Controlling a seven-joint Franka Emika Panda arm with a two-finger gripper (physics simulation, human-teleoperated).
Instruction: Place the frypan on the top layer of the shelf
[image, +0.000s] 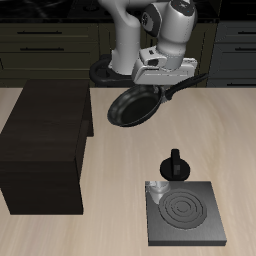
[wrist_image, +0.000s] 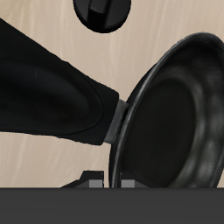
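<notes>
Nearest the front edge of the table (image: 110, 235) sits the square stove plate (image: 184, 213) with its spiral rings, and a small shiny knob (image: 156, 189) stands at its far corner. Just behind the plate a small black pot (image: 177, 164) stands upright on the wood. Farther back and well above the tabletop, the frypan (image: 131, 105) hangs tilted in the air, its hollow side turned toward the front and nothing inside it (the wrist view shows the same bare, glossy bowl (wrist_image: 179, 122) with the handle (wrist_image: 52, 92) running off from its rim). The gripper (image: 166, 82) sits at the handle end of the pan, and its fingers look clamped on the rim beside the handle, though the fingertips are hard to make out. The shelf (image: 45, 140) is a big dark cabinet standing on the table toward the other side, its flat top bare and lower than the pan. The pan's rim is near the shelf's far corner but does not touch it, hanging over bare wood between the shelf and the black pot. Bare tabletop lies between the shelf and the stove plate.
</notes>
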